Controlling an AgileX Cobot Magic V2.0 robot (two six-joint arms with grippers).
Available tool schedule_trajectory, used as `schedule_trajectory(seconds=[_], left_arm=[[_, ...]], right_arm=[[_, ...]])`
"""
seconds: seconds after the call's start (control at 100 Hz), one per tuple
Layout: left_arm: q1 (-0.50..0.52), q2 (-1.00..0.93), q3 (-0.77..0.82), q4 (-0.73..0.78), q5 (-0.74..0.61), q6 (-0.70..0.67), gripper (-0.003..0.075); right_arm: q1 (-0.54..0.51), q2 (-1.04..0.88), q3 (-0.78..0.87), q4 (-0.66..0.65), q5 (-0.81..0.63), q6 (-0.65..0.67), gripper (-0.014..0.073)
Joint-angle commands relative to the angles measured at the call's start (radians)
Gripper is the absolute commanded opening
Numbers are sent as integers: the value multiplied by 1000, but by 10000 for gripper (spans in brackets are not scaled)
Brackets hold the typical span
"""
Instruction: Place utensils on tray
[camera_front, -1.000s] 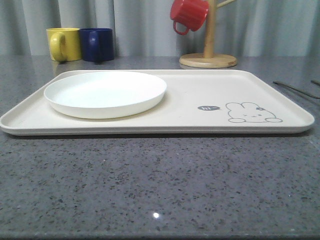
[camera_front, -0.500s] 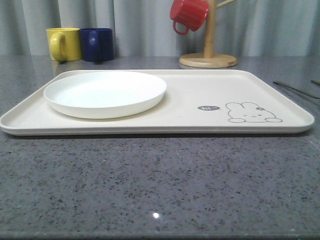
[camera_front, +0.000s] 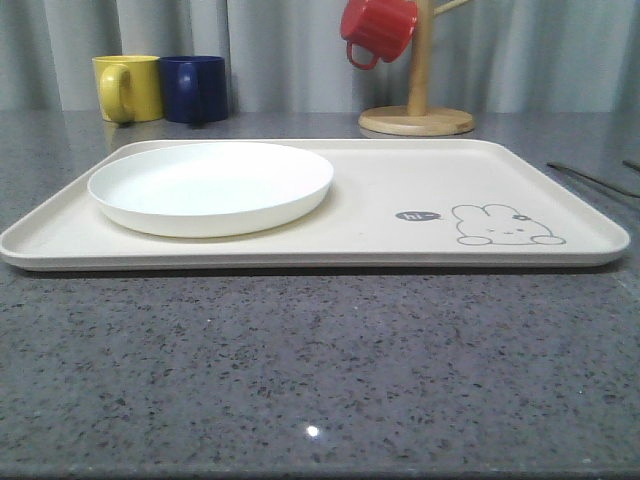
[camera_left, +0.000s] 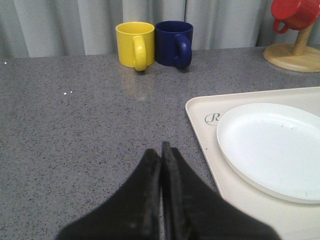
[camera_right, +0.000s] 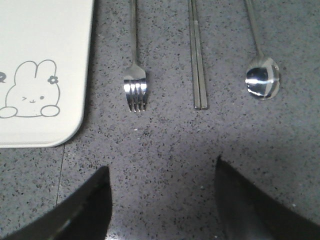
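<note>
Fork (camera_right: 135, 80), pair of metal chopsticks and spoon (camera_right: 262, 75) side by side on grey countertop (camera_front: 320, 370) at three o'clock of cream tray (camera_front: 400, 190), off it; right gripper (camera_right: 162, 200) spread wide above them, left gripper (camera_left: 161, 165) pressed closed, empty, at nine o'clock of tray.

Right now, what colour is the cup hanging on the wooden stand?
Red. The cup on the stand shows best in the front view.

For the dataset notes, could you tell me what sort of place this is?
Probably a staged kitchen or dining counter: a speckled grey countertop, mugs beside a wooden mug tree, and cutlery next to a tray bearing a plate.
</note>
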Motion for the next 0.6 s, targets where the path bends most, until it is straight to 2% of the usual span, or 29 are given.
schedule_trajectory(seconds=[0.0, 0.18, 0.59], left_arm=[[0, 3, -28, -11, -79, 2, -19], [0, 3, -28, -11, -79, 2, -19], [0, 3, -28, -11, -79, 2, -19]], right_arm=[[3, 28, -53, 18, -47, -28, 474], [33, 167, -166, 25, -54, -51, 474], [79, 625, -465, 23, -41, -103, 474]])
